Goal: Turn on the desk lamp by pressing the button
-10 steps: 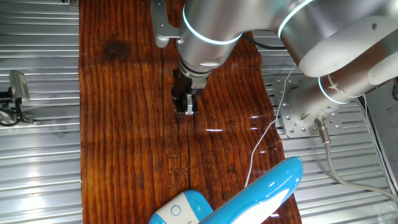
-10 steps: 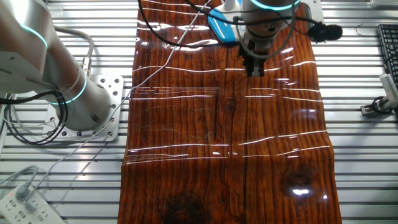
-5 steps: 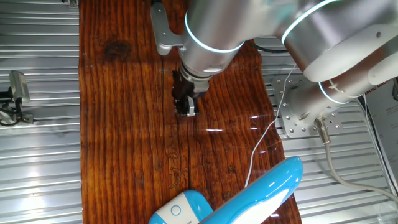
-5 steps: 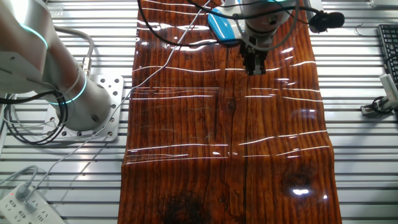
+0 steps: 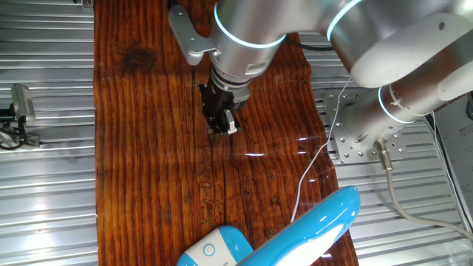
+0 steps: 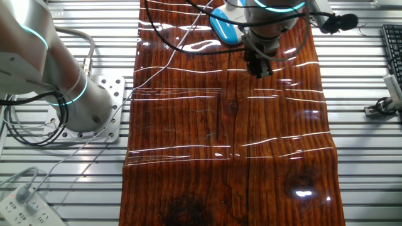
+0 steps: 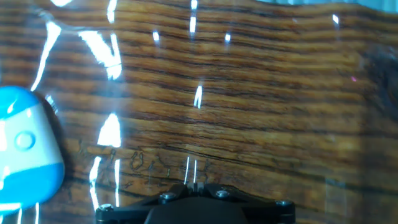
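Hovering over the wooden board (image 5: 148,148), my gripper (image 5: 222,127) holds nothing I can see. It is closed. Desk lamp (image 5: 295,233) sits well apart from it.

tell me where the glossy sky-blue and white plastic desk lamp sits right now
In one fixed view the glossy sky-blue and white plastic desk lamp lies at the bottom edge of the wooden tabletop, well apart from the gripper.

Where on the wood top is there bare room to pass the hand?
The broad stretch of wooden tabletop between the gripper and the desk lamp shows bare wood. The other fixed view shows the far half bare too. It is crowded at the lamp end, where the thin white cord runs along one edge.
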Controlling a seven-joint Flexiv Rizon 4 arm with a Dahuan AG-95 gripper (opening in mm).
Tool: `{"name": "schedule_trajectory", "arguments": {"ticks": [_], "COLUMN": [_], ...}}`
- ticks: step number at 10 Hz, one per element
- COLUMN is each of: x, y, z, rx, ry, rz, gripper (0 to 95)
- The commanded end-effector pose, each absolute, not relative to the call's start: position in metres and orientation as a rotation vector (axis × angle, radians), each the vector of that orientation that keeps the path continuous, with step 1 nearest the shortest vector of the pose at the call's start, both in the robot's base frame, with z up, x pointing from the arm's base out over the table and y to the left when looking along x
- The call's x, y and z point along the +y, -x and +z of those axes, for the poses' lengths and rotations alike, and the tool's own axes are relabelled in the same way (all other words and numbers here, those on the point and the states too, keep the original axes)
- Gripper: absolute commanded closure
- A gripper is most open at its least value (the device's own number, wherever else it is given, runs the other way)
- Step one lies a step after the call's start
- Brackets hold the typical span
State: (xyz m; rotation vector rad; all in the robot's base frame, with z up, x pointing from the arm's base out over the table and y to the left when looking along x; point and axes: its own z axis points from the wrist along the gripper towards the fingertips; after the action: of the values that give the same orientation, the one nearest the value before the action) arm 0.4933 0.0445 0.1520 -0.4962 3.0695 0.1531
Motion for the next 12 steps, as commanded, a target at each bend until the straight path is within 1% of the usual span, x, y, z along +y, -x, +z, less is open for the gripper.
{"name": "schedule_trajectory", "arguments": {"ticks": [1,8,12], "x": [0.0447,0.0447,0.0447], "y": [-0.4926,-0.4926,-0.4926], "z": [0.1526,0.1526,0.1526], "rx": [3.082,3.113,3.153], "ry": [0.568,0.6,0.616], "rz": [0.169,0.211,0.133], "gripper": [95.0,95.0,95.0]}}
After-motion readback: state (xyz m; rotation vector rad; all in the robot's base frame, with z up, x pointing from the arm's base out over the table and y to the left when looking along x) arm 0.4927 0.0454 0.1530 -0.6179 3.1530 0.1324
